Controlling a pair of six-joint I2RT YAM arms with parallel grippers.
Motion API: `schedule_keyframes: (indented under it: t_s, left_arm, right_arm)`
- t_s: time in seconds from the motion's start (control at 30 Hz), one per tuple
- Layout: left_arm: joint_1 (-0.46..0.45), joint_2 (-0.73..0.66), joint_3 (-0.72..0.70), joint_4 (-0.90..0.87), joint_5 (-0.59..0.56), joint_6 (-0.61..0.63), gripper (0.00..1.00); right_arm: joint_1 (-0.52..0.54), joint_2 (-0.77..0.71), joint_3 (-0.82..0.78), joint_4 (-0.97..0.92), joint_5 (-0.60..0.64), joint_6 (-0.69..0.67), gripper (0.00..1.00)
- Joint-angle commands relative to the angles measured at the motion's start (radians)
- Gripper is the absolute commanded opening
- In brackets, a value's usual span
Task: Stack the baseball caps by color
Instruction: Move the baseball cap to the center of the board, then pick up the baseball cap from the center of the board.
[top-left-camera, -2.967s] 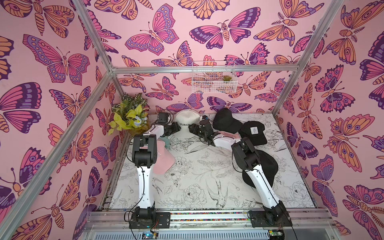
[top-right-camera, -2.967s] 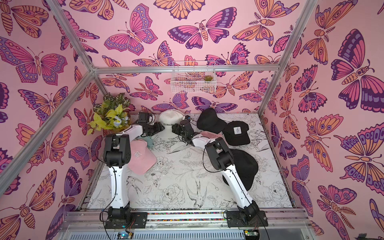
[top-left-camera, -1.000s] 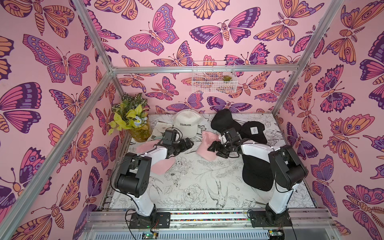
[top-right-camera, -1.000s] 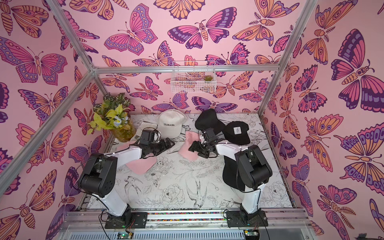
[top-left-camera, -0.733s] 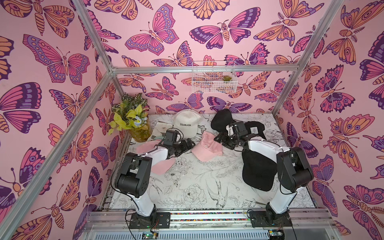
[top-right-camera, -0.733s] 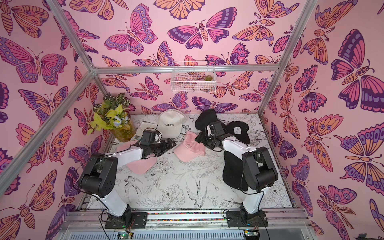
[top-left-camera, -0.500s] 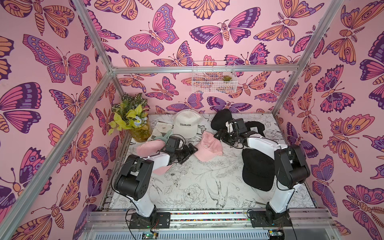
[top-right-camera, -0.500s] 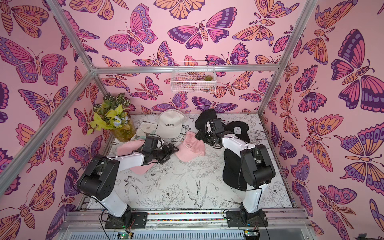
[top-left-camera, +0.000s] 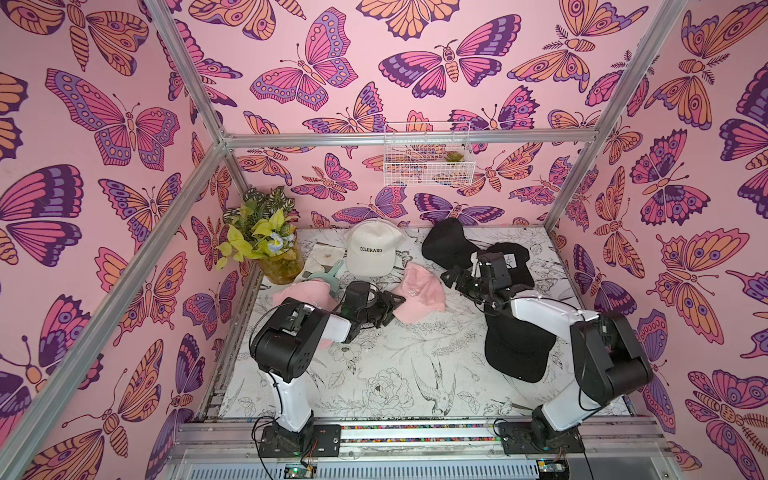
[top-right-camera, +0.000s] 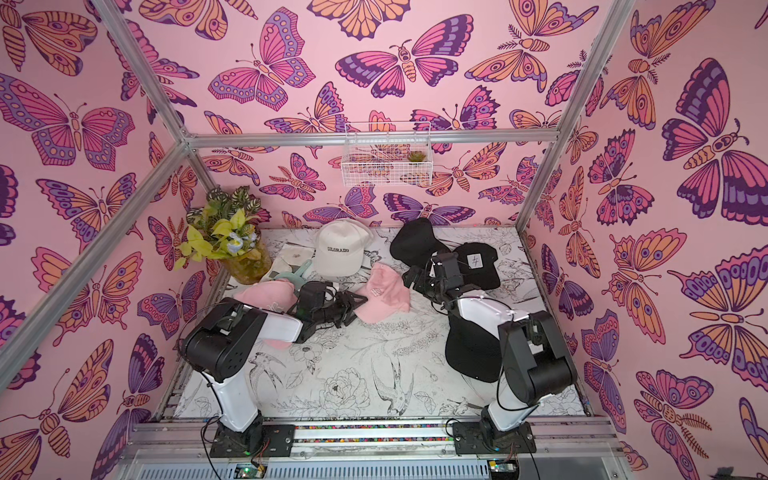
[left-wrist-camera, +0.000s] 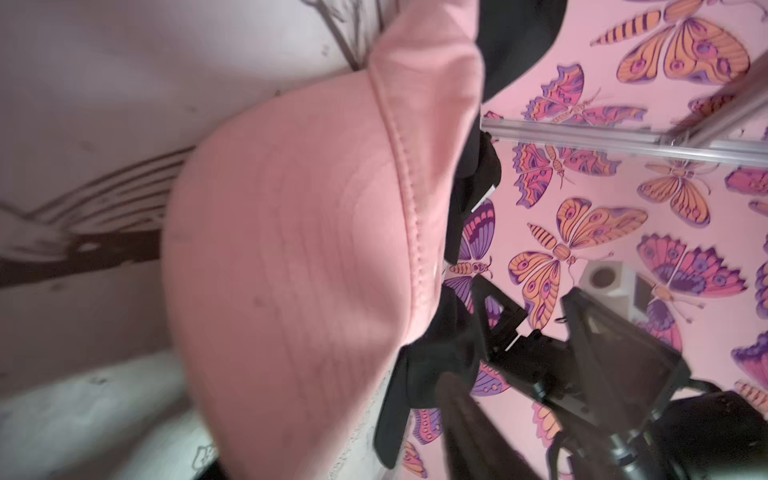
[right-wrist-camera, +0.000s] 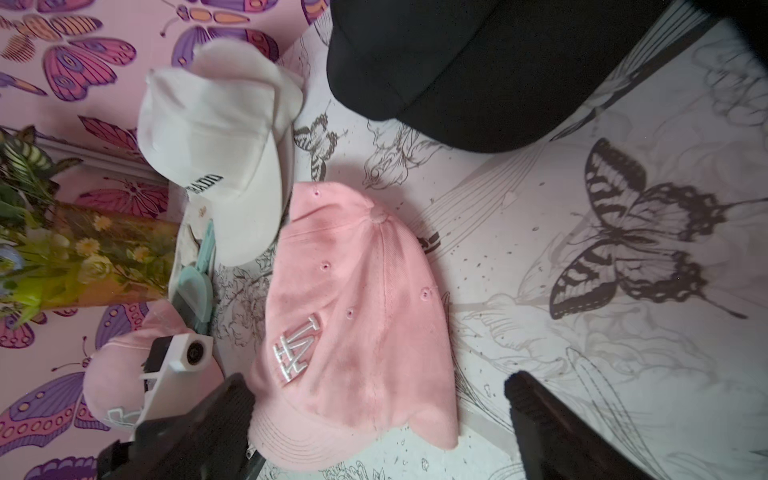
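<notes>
Far left, back corner: vase of yellow-green plants (top-left-camera: 280, 266) against the wall. A teal brush (top-left-camera: 328, 276) lies just right of it, at the far edge of the left pink cap (top-left-camera: 301, 291). That cap lies crown up and is partly hidden under the left arm (top-left-camera: 291, 340).

The left claw (top-left-camera: 390, 302) points rightward, low over the surface (top-left-camera: 399, 374), with its tips at the brim of the middle pink cap (top-left-camera: 419, 293). The jaws stand partway apart. The left wrist view is filled with blurred pink brim, so I cannot tell whether they pinch it or only flank it.

The cream cap (top-left-camera: 372, 253) sits behind, at back centre, crown up. Its black COLORADO lettering faces the camera, and its brim is just beside the middle pink cap's crown.

The middle pink cap rests on the surface, tilted, with a white embroidered logo (right-wrist-camera: 297, 351) showing on its front.

The right claw (top-left-camera: 454, 280) is just beside that cap's right edge, pointing at it. Its fingers (right-wrist-camera: 548, 424) stand wide apart and hold nothing.

Back right: a plain black cap (top-left-camera: 446, 245) sits near the wall. The patch black cap (top-left-camera: 513, 259), with a white square on its front, touches its right side and is partly behind the right wrist. A third black cap (top-left-camera: 517, 349) lies nearer the front, apart from those two, under the right arm (top-left-camera: 544, 311).
</notes>
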Motion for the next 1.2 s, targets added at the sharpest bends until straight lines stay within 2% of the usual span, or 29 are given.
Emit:
schedule_keyframes:
  t_s: [0.0,0.07,0.13,0.3,0.4,0.43,0.47,0.5,0.57,0.6,0.63,0.7,0.77,0.83,1.0,1.17]
  left_arm:
    - [0.001,0.011,0.008,0.059,-0.013,-0.001,0.31]
    - [0.005,0.008,0.022,0.042,0.003,0.029,0.12]
    - [0.015,-0.001,0.051,-0.003,0.044,0.083,0.01]
    - [0.087,-0.065,0.135,-0.155,0.221,0.267,0.00]
    - [0.183,-0.143,0.189,-0.155,0.436,0.271,0.00]
    - [0.205,-0.191,0.208,-0.162,0.485,0.265,0.00]
    - [0.215,-0.249,0.229,-0.223,0.501,0.309,0.00]
    - [0.212,-0.292,0.254,-0.335,0.486,0.396,0.00]
    - [0.182,-0.319,0.329,-0.689,0.408,0.611,0.00]
    - [0.176,-0.315,0.348,-0.721,0.446,0.624,0.00]
    - [0.175,-0.327,0.353,-0.718,0.471,0.607,0.00]
    - [0.177,-0.385,0.344,-0.729,0.408,0.635,0.00]
    - [0.182,-0.403,0.360,-0.768,0.413,0.669,0.00]
    - [0.182,-0.389,0.371,-0.768,0.464,0.660,0.00]
    - [0.180,-0.410,0.376,-0.767,0.476,0.656,0.00]
    - [0.180,-0.413,0.384,-0.766,0.488,0.654,0.00]
  right_arm:
    - [-0.034,-0.029,-0.043,0.099,0.031,0.033,0.99]
    - [-0.054,-0.079,-0.069,0.120,0.009,0.024,0.99]
    - [-0.076,-0.096,-0.083,0.120,-0.018,0.010,0.99]
    - [-0.160,-0.138,-0.136,0.197,-0.151,0.034,1.00]
    - [-0.195,-0.157,-0.144,0.212,-0.247,0.058,0.99]
    - [-0.195,-0.169,-0.140,0.192,-0.255,0.057,0.98]
    - [-0.194,-0.180,-0.138,0.179,-0.258,0.056,0.99]
    - [-0.196,-0.186,-0.139,0.176,-0.261,0.059,0.99]
    - [-0.196,-0.193,-0.148,0.192,-0.265,0.074,0.98]
    - [-0.196,-0.189,-0.149,0.200,-0.271,0.084,0.98]
    - [-0.196,-0.184,-0.145,0.204,-0.279,0.091,0.98]
    - [-0.195,-0.168,-0.138,0.216,-0.307,0.112,0.97]
    - [-0.194,-0.147,-0.140,0.257,-0.341,0.156,0.97]
    - [-0.192,-0.127,-0.151,0.346,-0.390,0.223,0.97]
    - [-0.176,-0.109,-0.194,0.603,-0.466,0.414,0.97]
    - [-0.122,-0.112,-0.182,0.576,-0.470,0.397,0.97]
